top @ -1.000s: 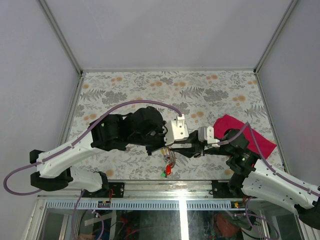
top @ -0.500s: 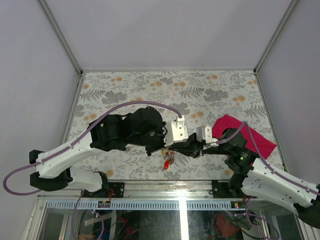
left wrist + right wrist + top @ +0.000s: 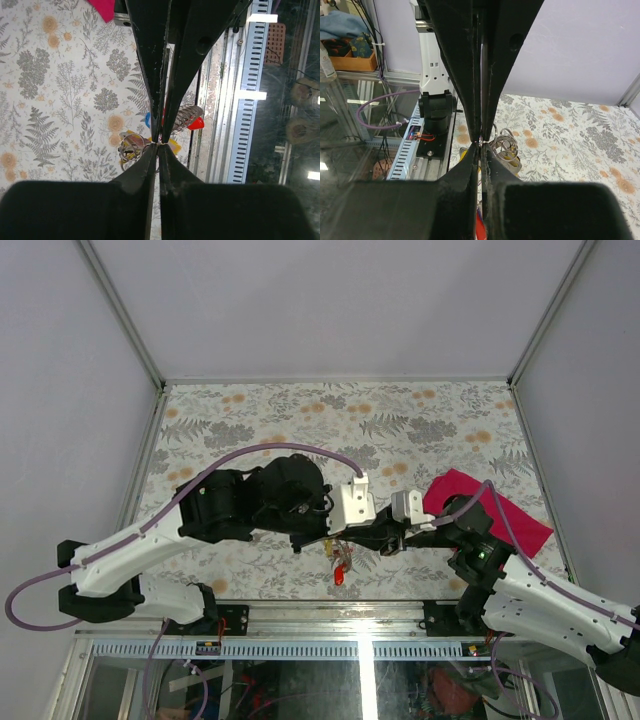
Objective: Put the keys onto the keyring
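Observation:
My two grippers meet tip to tip above the table's near edge. The left gripper (image 3: 336, 538) (image 3: 159, 145) is shut on a thin silvery keyring (image 3: 133, 144) (image 3: 506, 142). The right gripper (image 3: 349, 537) (image 3: 481, 145) is shut on the same ring from the opposite side. The keys (image 3: 340, 568) hang below the tips in a bunch. A red head (image 3: 196, 123), a yellow head (image 3: 173, 146) and a blue head (image 3: 147, 120) show, with more silvery loops beside them. The exact spot of the pinch is hidden by the fingers.
A magenta cloth (image 3: 490, 510) lies on the flowered table (image 3: 400, 430) at the right, behind the right arm. The metal rail (image 3: 360, 615) and the arm bases run along the near edge just below the bunch. Grey walls enclose the other sides.
The right gripper has slid a little left and shut against the left gripper's tips. The key bunch has shifted slightly beneath them. The left gripper has stayed shut.

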You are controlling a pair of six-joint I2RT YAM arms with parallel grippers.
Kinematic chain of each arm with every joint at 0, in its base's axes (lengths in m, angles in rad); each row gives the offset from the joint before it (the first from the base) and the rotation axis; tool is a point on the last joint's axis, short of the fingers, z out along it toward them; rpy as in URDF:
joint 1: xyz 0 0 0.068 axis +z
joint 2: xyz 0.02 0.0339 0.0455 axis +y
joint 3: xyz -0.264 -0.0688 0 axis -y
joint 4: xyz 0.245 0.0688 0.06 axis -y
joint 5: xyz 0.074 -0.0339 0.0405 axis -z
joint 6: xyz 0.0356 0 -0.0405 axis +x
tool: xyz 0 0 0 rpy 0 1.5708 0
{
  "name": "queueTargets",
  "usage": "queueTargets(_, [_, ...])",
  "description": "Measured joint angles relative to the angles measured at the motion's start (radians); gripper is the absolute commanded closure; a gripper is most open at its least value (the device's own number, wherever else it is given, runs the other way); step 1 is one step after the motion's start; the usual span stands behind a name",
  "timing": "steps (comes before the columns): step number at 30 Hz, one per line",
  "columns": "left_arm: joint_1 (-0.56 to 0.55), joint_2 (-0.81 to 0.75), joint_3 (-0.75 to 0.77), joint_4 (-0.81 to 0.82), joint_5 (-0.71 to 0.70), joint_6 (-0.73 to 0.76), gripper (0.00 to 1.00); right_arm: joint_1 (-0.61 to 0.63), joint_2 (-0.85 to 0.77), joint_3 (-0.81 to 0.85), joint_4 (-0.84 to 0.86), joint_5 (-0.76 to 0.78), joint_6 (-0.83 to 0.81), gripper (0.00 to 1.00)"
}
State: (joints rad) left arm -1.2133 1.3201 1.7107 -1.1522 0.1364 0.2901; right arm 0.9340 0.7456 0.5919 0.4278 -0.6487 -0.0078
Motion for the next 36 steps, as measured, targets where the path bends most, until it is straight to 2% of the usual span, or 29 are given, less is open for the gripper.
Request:
queueTargets(3, [-0.003,-0.011,-0.010,0.015,-0.001,0.000,0.77,0.000,0.000,0.000,0.004,0.000,0.005,1.00])
queueTargets(6, [-0.003,-0.052,-0.049,0.062,-0.001,0.000,0.72,0.000,-0.003,0.000,0.004,0.000,0.023,1.00])
queueTargets(14, [-0.003,-0.226,-0.212,0.221,0.002,-0.030,0.71,0.000,-0.043,-0.013,0.118,-0.009,0.137,1.00])
queueTargets(25, [-0.003,-0.364,-0.381,0.426,-0.021,-0.109,0.68,0.000,-0.068,-0.042,0.256,-0.017,0.246,1.00])
queueTargets(36, [-0.003,-0.525,-0.571,0.693,-0.080,-0.224,0.65,0.000,-0.051,-0.083,0.464,0.176,0.422,1.00])
